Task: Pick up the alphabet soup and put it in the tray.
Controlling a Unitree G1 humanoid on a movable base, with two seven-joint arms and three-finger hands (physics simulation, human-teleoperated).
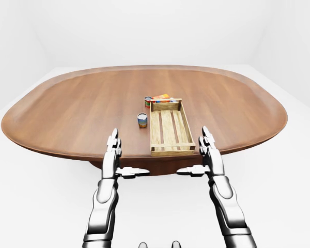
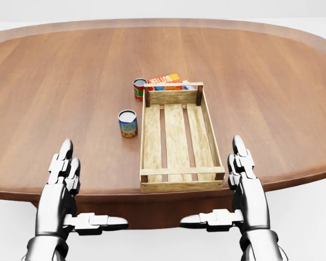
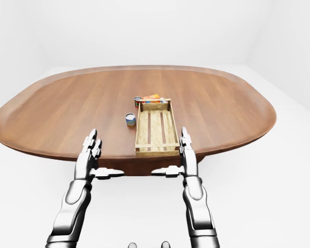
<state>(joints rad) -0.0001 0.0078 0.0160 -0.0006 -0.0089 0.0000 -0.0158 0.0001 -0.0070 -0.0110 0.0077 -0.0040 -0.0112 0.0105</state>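
Hovering at the table edge, left hand and right hand spread apart (both empty).

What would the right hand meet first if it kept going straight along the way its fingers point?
Probably the wooden tray: the right hand points up the head view, its fingertips near the tray's near right corner. Depth is unclear, so it could slide past just outside the tray's right wall over the table.

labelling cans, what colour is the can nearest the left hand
Blue and yellow-green label, pale lid: can, clearest in head view.
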